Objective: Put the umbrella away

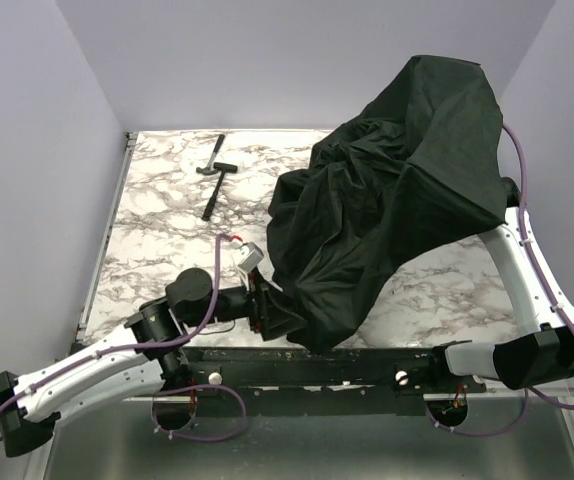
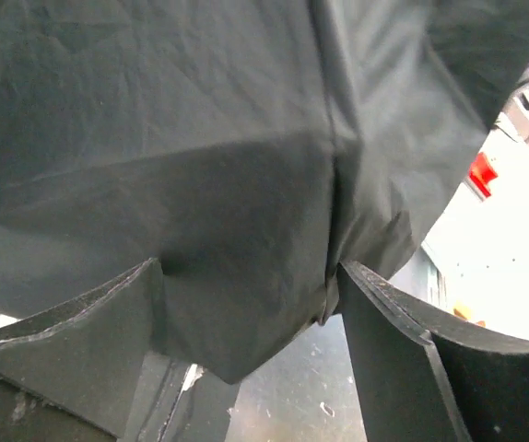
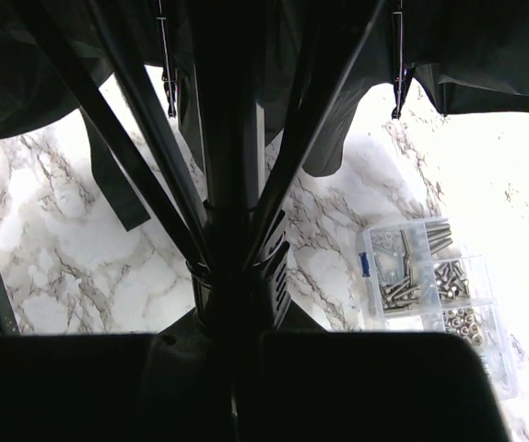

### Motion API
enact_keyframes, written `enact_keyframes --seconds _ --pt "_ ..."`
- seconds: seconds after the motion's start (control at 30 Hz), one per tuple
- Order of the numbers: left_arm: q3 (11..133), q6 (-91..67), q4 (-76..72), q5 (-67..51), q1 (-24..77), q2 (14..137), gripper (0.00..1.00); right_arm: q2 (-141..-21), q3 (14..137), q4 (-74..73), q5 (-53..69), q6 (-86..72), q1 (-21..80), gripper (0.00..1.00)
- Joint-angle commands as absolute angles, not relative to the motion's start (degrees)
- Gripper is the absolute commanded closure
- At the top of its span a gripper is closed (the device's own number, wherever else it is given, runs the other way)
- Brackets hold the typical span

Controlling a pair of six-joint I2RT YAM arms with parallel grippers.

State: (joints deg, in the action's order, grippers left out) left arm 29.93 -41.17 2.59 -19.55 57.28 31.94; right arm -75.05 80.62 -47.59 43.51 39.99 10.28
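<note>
The step in hand looks like gathering the loose canopy so the umbrella can be folded down. It is held half-collapsed above the desk, well to the right of the hammer, its black fabric heaped up high and spilling toward the near edge. The right end effector is hidden under the canopy in the top view. Its own camera looks straight up the shaft with ribs fanning off the runner, and it appears clenched on the umbrella low on that shaft. The left end effector is nearer than the hammer and to its right, at the canopy's lower hem. It is released, fingers spread with a fold of fabric hanging between them but not pinched. The next move likely calls for closing on that fold, or reaching deeper for a firmer bite, then drawing the cloth in toward the shaft while the right side steadies it. Slack fabric could easily slip out of a shallow pinch
</note>
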Motion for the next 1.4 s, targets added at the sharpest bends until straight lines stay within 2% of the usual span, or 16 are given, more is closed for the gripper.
enact_keyframes --seconds 0.0,0.03,0.07,0.33,0.53,0.7,0.77,0.87,1.0,1.1,1.23,1.33,1.37 --pt "32.9 -40.6 -0.4 -11.3 58.2 37.7 0.49 -73.7 80.5 -45.5 45.8 39.9 10.0 1.0" --pt "32.9 -40.8 -2.2 -9.5 58.2 38.9 0.64 -73.7 80.4 -46.3 46.7 40.9 10.1 1.0" --pt "33.0 -40.5 -4.0 -8.8 58.2 39.9 0.7 -73.6 80.1 -47.4 47.8 42.1 10.1 1.0" --pt "41.9 -35.0 -17.3 -6.0 55.6 52.4 0.95 -72.0 74.4 -54.5 54.9 49.5 10.9 1.0" --pt "47.4 -39.7 -32.1 -16.7 49.5 66.7 0.99 -67.0 65.1 -53.7 54.0 51.4 14.3 1.0" --pt "48.3 -42.2 -37.9 -24.8 49.6 71.5 0.96 -66.2 63.9 -50.2 47.7 47.3 14.4 1.0" --pt "46.4 -42.2 -37.1 -25.7 49.5 70.1 0.89 -66.1 65.3 -49.6 46.0 46.7 14.3 1.0" --pt "41.9 -40.9 -32.7 -25.7 49.3 65.4 0.64 -66.7 67.7 -49.9 45.0 47.9 14.3 1.0" --pt "37.1 -38.0 -22.2 -26.3 48.7 56.2 0.39 -68.5 70.5 -50.6 43.1 49.4 14.2 1.0" --pt "33.1 -36.3 -15.0 -26.4 47.7 48.6 0.26 -69.7 72.1 -50.7 42.6 49.8 14.2 1.0" --pt "28.3 -34.9 -6.2 -24.3 46.2 37.2 0.15 -70.9 73.7 -51.3 41.9 52.0 14.1 1.0" --pt "26.4 -34.3 2.1 -17.2 45.7 27.9 0.02 -71.1 74.6 -52.5 40.2 55.4 14.1 1.0" --pt "25.6 -34.9 5.5 -13.6 45.5 25.3 0.01 -71.3 75.3 -53.1 40.0 56.8 14.1 1.0"
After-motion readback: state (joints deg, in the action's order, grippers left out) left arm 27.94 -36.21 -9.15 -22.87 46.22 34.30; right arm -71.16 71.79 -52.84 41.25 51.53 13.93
